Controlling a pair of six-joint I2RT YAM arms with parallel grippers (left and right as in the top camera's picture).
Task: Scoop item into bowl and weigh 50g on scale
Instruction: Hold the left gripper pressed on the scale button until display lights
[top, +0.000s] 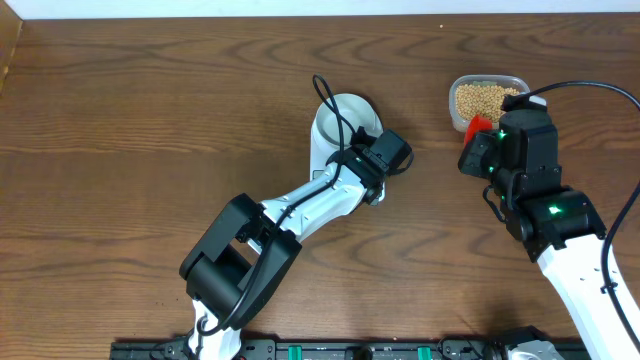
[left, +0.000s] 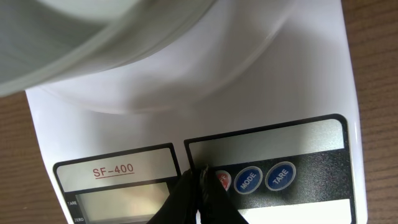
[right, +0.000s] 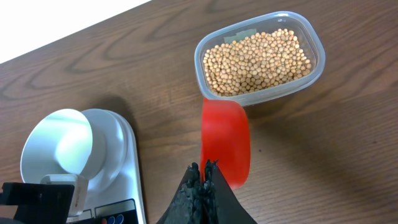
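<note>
The pale bowl (top: 340, 118) stands on the white scale (left: 298, 93), and no beans show in the bowl (right: 59, 146). My left gripper (left: 200, 171) is shut and empty, its tips at the scale's front panel beside the red button (left: 222, 180), left of MODE and TARE. In the overhead view the left gripper (top: 358, 176) covers the scale's front. The tan beans (right: 255, 59) fill a clear tub (right: 260, 93). My right gripper (right: 204, 168) is shut on a red scoop (right: 226, 140), held just in front of the tub, above the wood.
The clear tub (top: 487, 100) sits at the back right of the brown wooden table (top: 150, 150). My right arm (top: 560, 220) reaches in from the lower right, and the left arm (top: 290, 220) crosses the middle. The scale (right: 127, 168) lies left of the scoop.
</note>
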